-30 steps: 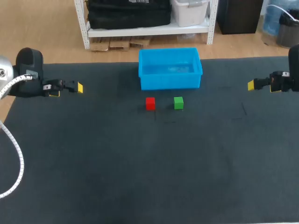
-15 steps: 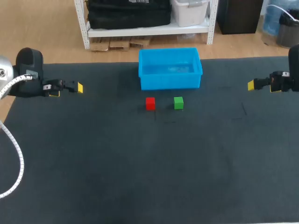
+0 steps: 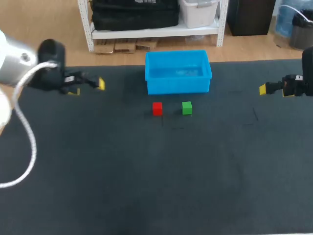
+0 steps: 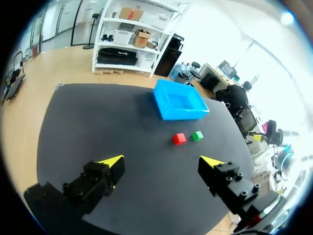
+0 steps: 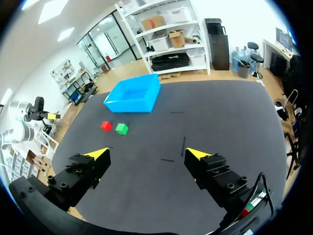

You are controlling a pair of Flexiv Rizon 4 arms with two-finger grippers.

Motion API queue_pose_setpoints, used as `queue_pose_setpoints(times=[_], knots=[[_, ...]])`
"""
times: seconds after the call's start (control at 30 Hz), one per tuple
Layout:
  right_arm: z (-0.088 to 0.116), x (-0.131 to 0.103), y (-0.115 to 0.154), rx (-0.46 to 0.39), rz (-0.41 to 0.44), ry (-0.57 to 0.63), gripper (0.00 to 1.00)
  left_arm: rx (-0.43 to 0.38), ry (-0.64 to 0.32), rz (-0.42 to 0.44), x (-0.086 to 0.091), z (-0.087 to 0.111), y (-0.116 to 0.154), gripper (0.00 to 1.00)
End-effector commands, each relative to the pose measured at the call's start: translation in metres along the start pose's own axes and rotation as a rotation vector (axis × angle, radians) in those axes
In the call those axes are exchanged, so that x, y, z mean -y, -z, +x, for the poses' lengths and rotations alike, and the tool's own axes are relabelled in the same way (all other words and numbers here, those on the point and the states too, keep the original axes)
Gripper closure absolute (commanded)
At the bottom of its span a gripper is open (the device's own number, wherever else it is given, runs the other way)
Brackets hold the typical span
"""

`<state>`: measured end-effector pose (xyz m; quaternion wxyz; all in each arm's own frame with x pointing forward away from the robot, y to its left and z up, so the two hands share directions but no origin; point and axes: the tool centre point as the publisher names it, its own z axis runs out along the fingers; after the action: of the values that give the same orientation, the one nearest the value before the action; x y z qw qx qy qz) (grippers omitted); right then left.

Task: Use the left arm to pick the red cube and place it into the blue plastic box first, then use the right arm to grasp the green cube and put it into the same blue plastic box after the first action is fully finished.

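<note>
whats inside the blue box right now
Nothing shows inside the blue plastic box, only bare blue floor. The red cube and green cube sit on the table before it. Its near wall covers a strip of floor in the head view.

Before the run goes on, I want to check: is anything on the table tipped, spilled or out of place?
Nothing stands out. The red cube and green cube sit flat, side by side but apart, near the upright blue plastic box.
</note>
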<state>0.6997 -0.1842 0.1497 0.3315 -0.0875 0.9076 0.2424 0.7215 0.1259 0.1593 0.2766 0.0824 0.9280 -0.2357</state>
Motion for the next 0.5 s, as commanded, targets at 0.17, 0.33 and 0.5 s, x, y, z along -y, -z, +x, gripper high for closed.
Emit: queue_pose_setpoints(times=[0.17,0.33,0.5], knots=[[0.000,0.001,0.000,-0.001,-0.002,0.001,0.00,-0.110,0.000,-0.156,0.040,-0.023,-0.057,0.00],[0.000,0.001,0.000,-0.001,-0.002,0.001,0.00,-0.123,-0.022,-0.129,0.050,-0.025,-0.065,0.00],[0.000,0.001,0.000,-0.001,-0.002,0.001,0.00,-0.123,-0.022,-0.129,0.050,-0.025,-0.065,0.00]])
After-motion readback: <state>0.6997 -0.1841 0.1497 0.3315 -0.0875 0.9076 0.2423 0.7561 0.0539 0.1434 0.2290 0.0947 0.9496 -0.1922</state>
